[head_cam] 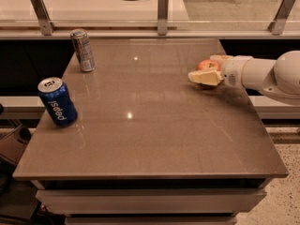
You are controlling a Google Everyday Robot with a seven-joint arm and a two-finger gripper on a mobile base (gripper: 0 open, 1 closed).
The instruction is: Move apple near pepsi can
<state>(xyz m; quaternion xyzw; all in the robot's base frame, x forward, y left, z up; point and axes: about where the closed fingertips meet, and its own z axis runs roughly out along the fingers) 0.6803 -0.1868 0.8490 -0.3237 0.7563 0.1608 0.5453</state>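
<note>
Small round red-orange apple (209,64) sitting at 3 o'clock of brown tabletop (154,139), inside white gripper (205,68); clamp state: cannot tell. Risk: loose hold dropping it short of blue pepsi can (58,102) at 9 o'clock.

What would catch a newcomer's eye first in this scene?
The white arm reaches in over the right side of the table, its tool right at the red-orange apple. Next comes the blue pepsi can standing at the left edge, far across from the apple, and a silver-grey can upright near the back-left corner.
</note>
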